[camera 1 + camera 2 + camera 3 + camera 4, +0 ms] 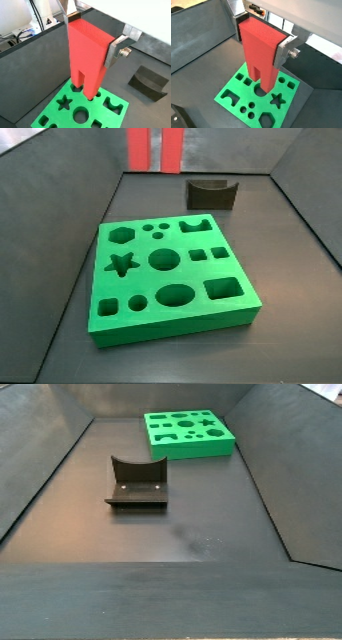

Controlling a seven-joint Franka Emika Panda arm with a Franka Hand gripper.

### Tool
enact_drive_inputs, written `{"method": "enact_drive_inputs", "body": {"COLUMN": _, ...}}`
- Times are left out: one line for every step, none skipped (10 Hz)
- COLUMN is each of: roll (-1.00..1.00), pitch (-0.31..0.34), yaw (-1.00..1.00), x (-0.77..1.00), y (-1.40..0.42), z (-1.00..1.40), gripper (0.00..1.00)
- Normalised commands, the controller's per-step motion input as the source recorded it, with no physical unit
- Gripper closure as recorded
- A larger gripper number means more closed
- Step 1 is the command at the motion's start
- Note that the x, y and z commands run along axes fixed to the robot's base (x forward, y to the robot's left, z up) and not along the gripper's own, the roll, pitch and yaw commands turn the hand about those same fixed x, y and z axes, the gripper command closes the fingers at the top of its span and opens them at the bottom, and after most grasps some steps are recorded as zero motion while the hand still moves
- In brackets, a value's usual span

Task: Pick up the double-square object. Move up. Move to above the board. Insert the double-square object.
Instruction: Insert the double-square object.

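My gripper point(90, 37) is shut on the top of the double-square object point(87, 60), a tall red-orange block that hangs upright with its two square legs pointing down. It also shows in a wrist view point(261, 60), held by the gripper point(261, 40). Silver fingers point(115, 52) press on both narrow sides. The green board point(65, 93) lies below the legs, with clear air between them; it shows in a wrist view point(246, 91) too. In a side view only the two red legs point(154, 150) show, high above the board's point(174, 323) far side. The gripper is out of view in both side views.
The dark fixture point(211, 193) stands on the floor beyond the board, also seen in a side view point(136, 484) and a wrist view point(148, 82). The board point(194, 452) sits at one end of a grey bin with sloping walls point(80, 208).
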Motion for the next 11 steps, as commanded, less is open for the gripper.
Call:
{"method": "enact_drive_inputs", "body": {"roll": 0.00, "pitch": 0.000, "yaw": 0.00, "x": -0.02, "y": 0.00, "z": 0.00, "gripper": 1.00}}
{"method": "enact_drive_inputs", "body": {"roll": 0.00, "pitch": 0.000, "yaw": 0.00, "x": -0.08, "y": 0.00, "z": -0.13, "gripper": 1.00}}
{"method": "enact_drive_inputs", "body": {"roll": 0.05, "pitch": -0.050, "yaw": 0.06, "x": 0.00, "y": 0.00, "z": -0.44, "gripper": 1.00}}
{"method": "enact_drive_inputs", "body": {"roll": 0.01, "pitch": -0.114, "yaw": 0.19, "x": 0.17, "y": -0.05, "z": -0.63, "gripper": 1.00}}
{"method": "enact_drive_inputs", "body": {"roll": 0.00, "pitch": -0.011, "yaw": 0.34, "x": 0.65, "y": -0.22, "z": -0.64, "gripper": 1.00}}
{"method": "enact_drive_inputs", "body": {"roll": -0.03, "pitch": -0.011, "yaw": 0.33, "x": 0.76, "y": -0.27, "z": -0.43, "gripper": 1.00}}
{"method": "enact_drive_inputs", "body": {"roll": -0.04, "pitch": -0.010, "yaw": 0.32, "x": 0.84, "y": -0.18, "z": -0.29, "gripper": 1.00}}
{"method": "enact_drive_inputs", "body": {"roll": -0.02, "pitch": -0.004, "yaw": 0.30, "x": 0.89, "y": -0.11, "z": -0.17, "gripper": 1.00}}
{"method": "enact_drive_inputs", "body": {"roll": -0.02, "pitch": -0.040, "yaw": 0.30, "x": 0.86, "y": -0.09, "z": -0.15, "gripper": 1.00}}
{"method": "enact_drive_inputs", "body": {"roll": -0.08, "pitch": -0.163, "yaw": 0.28, "x": 0.77, "y": 0.00, "z": -0.23, "gripper": 1.00}}
{"method": "enact_drive_inputs", "body": {"roll": -0.04, "pitch": -0.250, "yaw": 0.23, "x": 0.67, "y": 0.08, "z": -0.30, "gripper": 1.00}}
